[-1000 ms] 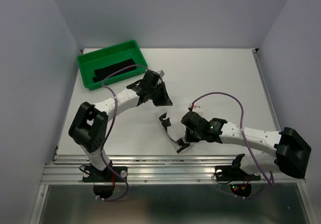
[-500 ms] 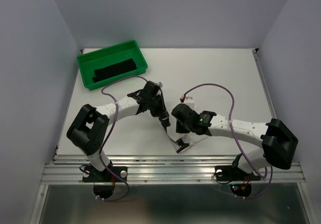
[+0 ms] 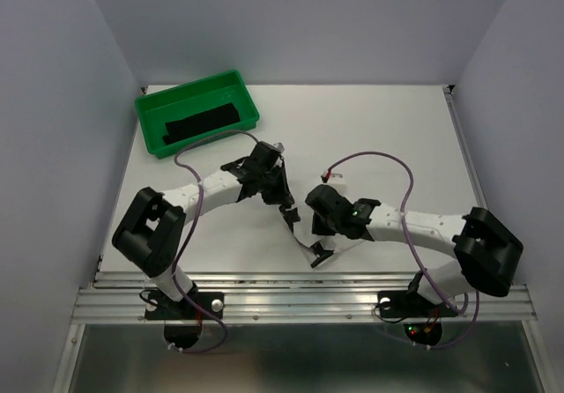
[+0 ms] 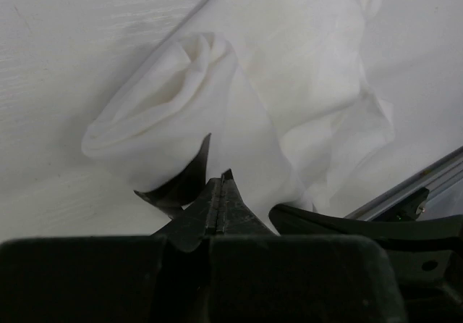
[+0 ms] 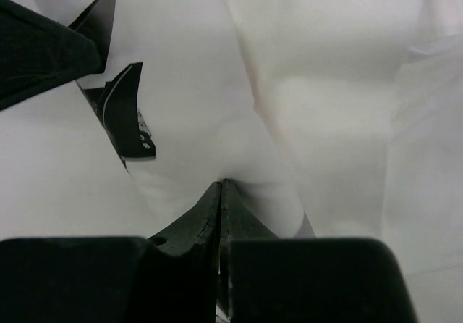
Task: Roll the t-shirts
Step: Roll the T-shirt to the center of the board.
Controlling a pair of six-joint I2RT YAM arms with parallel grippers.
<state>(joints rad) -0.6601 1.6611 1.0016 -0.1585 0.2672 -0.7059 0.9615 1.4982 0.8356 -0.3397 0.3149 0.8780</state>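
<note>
The white t-shirt, in the middle of the frame, lies under the shut left gripper and right gripper. The roll could be undone if the thin cloth is tugged loose.

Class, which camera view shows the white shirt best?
Left wrist: the white shirt fills it, with its rolled end and folds clear. The right wrist view shows only part of the shirt close up. From the top it blends into the white table, with just its black marks showing.
</note>
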